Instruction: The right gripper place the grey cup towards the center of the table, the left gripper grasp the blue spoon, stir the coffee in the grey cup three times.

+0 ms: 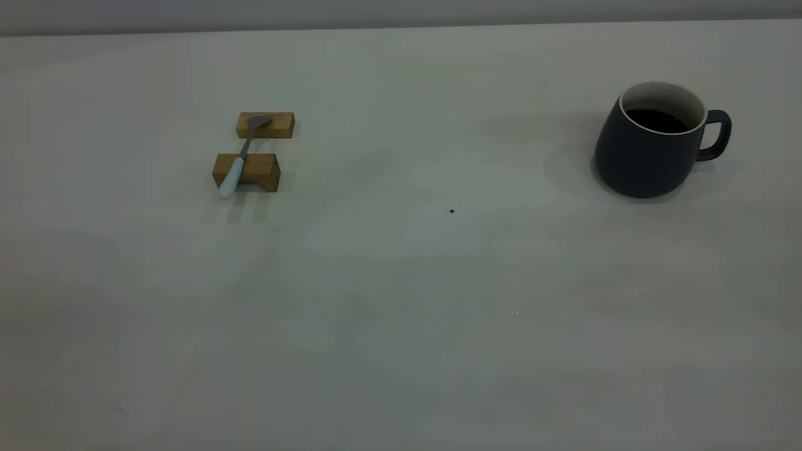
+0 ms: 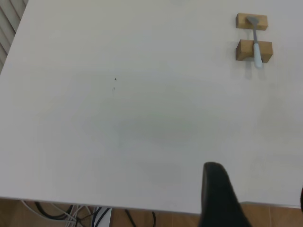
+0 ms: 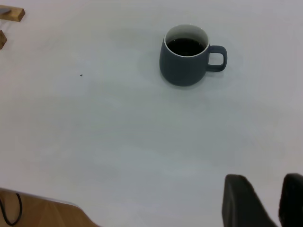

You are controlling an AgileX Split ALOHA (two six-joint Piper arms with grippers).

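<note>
Nothing done yet, by the look of it. My right end effector [image 3: 267, 201] hangs back near the surface's [image 1: 401, 300] near edge, released, with a gap showing between its two dark fingers. The grey cup [image 1: 648, 147] stands upright well out toward the right edge, handle pointing to that edge, coffee [image 1: 656, 120] dark and flat inside. It has not been brought to the middle, where the tiny black speck [image 1: 452, 211] sits. My left end effector [image 2: 255, 203] is back by the near edge too; the gripper is open. The blue spoon [image 1: 241, 156] lies untouched across two wooden blocks [image 1: 247, 170], toward the left edge. Cup move, spoon grasp and all three stirs remain.
</note>
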